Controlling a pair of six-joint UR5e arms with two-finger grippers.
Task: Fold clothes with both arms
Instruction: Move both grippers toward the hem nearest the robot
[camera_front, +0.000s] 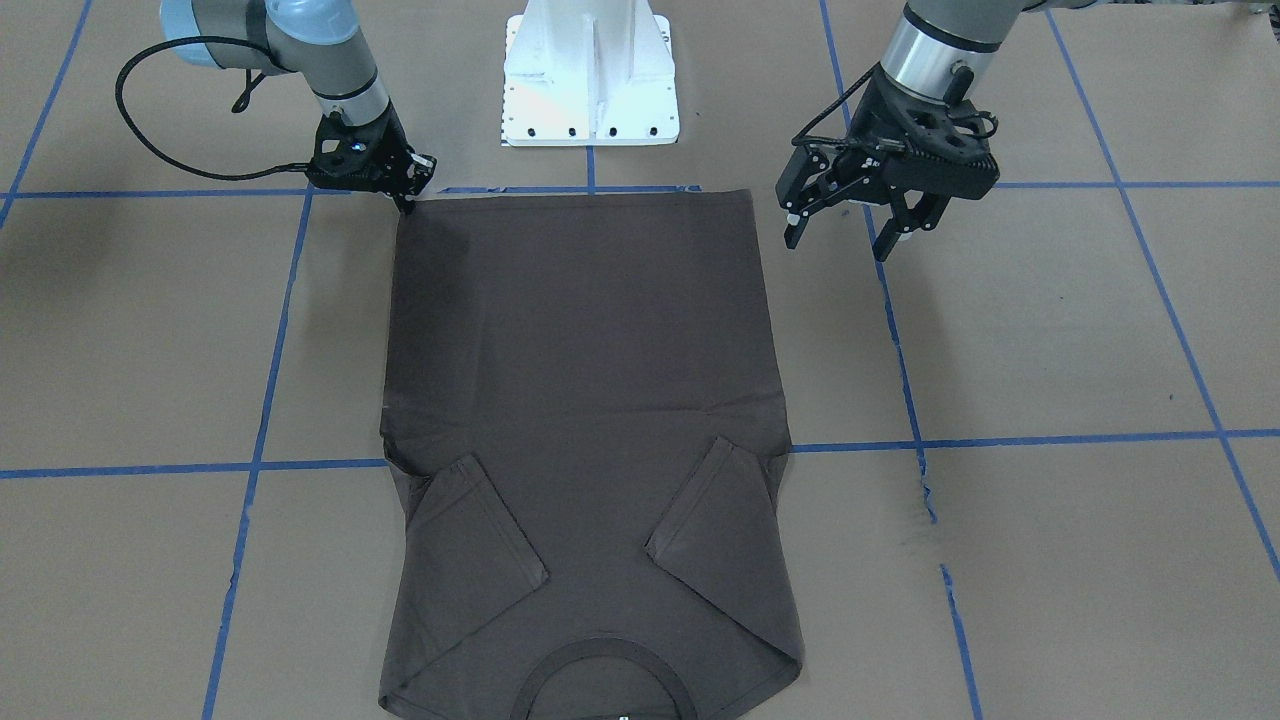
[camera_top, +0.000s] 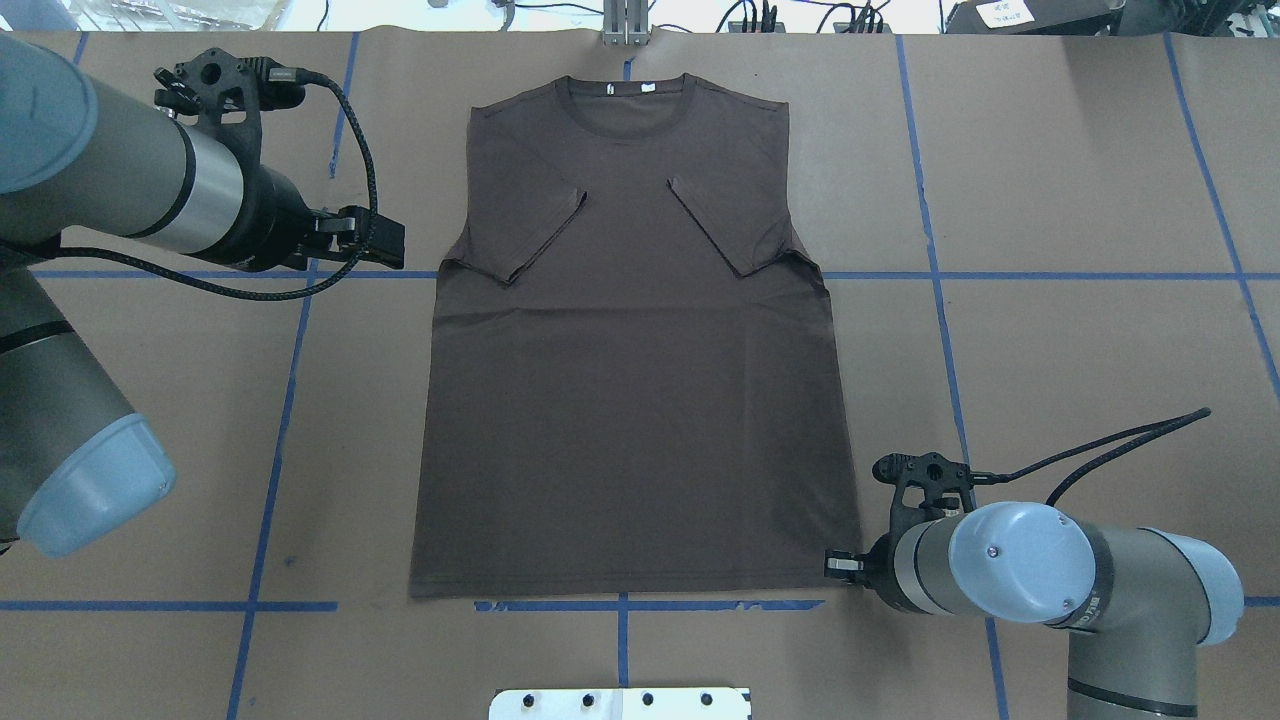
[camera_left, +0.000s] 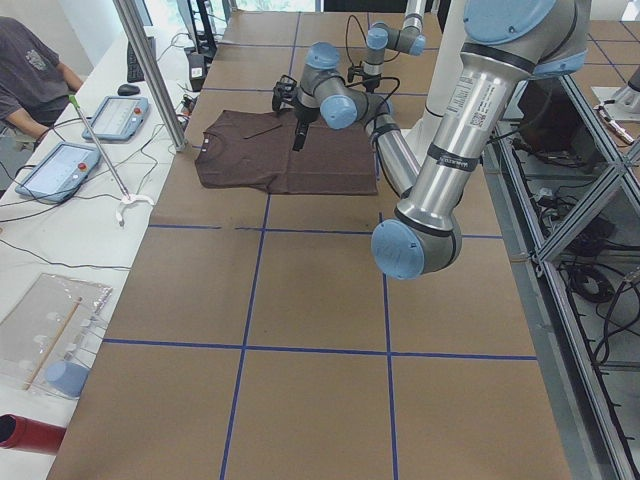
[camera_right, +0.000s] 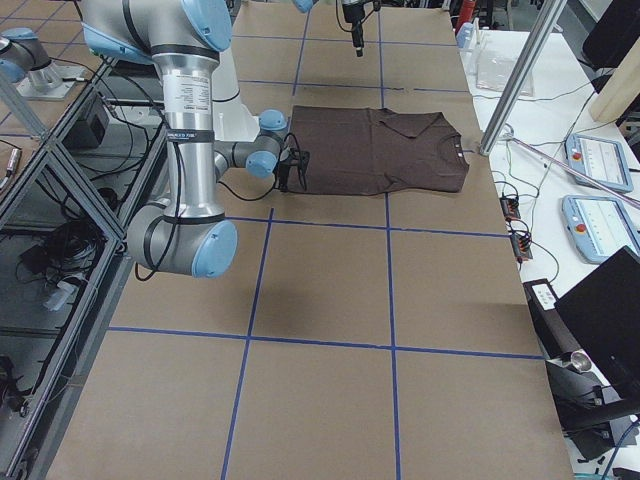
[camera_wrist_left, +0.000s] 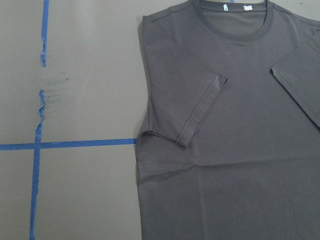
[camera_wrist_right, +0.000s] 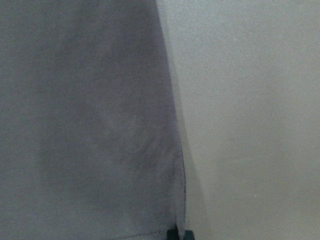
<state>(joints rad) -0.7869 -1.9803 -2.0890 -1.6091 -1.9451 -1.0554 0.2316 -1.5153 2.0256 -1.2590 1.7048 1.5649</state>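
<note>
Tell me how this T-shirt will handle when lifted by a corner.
The T-shirt will probably be floppy: it lies flat with soft creases and its sleeves folded in. Lifted by the hem corner at the right gripper, it would likely sag and drape. It looks thin, so a push would likely bunch it, not slide it.

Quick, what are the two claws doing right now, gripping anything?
Left gripper: fingers open, holding nothing, beside the T-shirt.
Right gripper: fingers closed, apparently pinching the T-shirt's hem corner.
</note>
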